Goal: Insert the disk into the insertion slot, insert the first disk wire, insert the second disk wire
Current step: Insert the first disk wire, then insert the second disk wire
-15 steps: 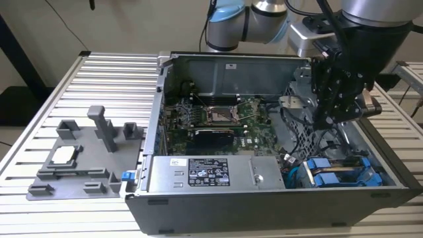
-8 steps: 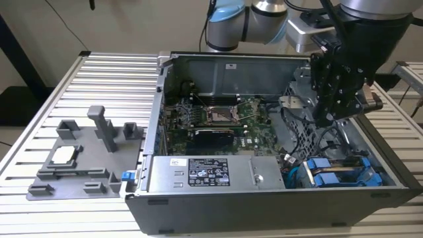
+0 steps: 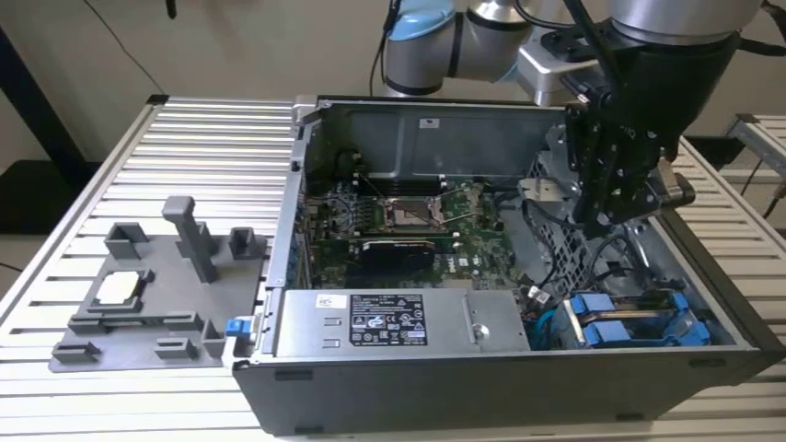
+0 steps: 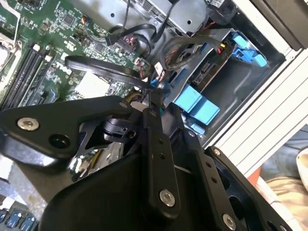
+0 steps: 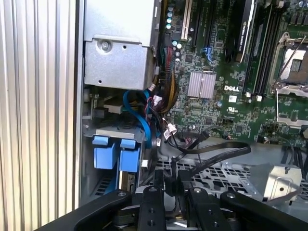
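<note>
Two blue carrier tabs (image 5: 105,155) show the disk (image 3: 632,324) already seated in the insertion slot (image 5: 113,134), at a corner of the computer case (image 3: 491,378). Near it the gripper (image 3: 610,219) hangs, claw slightly open, seemingly about to pinch a black disk wire (image 5: 219,150) by its end, probably to aim its plug at the disk.

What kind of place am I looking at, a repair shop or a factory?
Probably a robotics lab or test bench: a robot arm hangs over an open computer case on a slotted metal table, with a grey fixture plate beside it.
</note>
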### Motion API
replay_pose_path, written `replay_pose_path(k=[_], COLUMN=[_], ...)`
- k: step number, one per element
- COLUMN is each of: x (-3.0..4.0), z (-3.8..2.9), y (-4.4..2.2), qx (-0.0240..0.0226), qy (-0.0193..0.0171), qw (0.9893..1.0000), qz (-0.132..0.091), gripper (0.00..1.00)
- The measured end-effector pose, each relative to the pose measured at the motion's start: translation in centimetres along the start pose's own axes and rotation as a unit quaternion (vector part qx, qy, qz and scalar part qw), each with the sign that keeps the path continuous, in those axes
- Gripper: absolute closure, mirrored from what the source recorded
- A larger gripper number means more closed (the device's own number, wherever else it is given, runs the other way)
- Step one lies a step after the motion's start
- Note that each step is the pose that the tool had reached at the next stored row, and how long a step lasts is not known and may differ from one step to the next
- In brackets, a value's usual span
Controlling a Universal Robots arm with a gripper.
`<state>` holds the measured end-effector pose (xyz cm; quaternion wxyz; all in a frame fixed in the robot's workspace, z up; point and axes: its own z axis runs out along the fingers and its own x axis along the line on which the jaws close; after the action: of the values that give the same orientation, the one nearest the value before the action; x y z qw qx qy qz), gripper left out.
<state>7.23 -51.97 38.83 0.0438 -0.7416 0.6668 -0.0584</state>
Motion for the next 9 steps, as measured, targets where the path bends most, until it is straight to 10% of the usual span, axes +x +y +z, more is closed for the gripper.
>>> replay_pose_path(k=[5, 9], x=[-0.09, -0.10], z=[0.35, 0.54], y=[0.08, 0.11], qx=[0.0026, 0.0112], qy=[0.0143, 0.0168], qw=[0.9999, 0.9998], qz=[-0.003, -0.003], gripper=[0.73, 0.73])
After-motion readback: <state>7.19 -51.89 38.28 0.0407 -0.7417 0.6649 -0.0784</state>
